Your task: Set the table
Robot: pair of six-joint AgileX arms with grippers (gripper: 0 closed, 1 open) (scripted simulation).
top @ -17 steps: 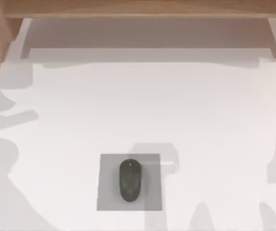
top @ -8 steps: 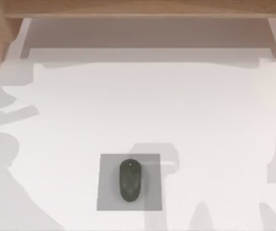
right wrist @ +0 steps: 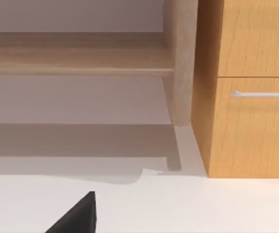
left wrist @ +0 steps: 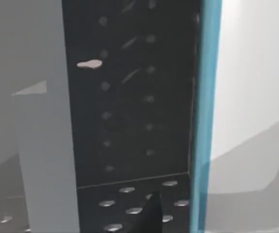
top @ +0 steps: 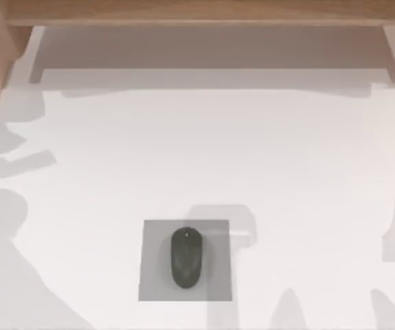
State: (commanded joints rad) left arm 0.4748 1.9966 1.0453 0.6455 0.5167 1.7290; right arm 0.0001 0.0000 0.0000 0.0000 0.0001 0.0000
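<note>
White tabletop, the table (top: pixel 204 151), spreads over almost the whole top view. Near its front edge, a little left of centre, lies a grey mouse pad (top: pixel 150 275) with a dark computer mouse (top: pixel 186 256) resting on it. Farther back runs a light-brown wooden frame (top: pixel 197 12). For both the left and the right gripper, I cannot tell whether they grasp or are released.
</note>
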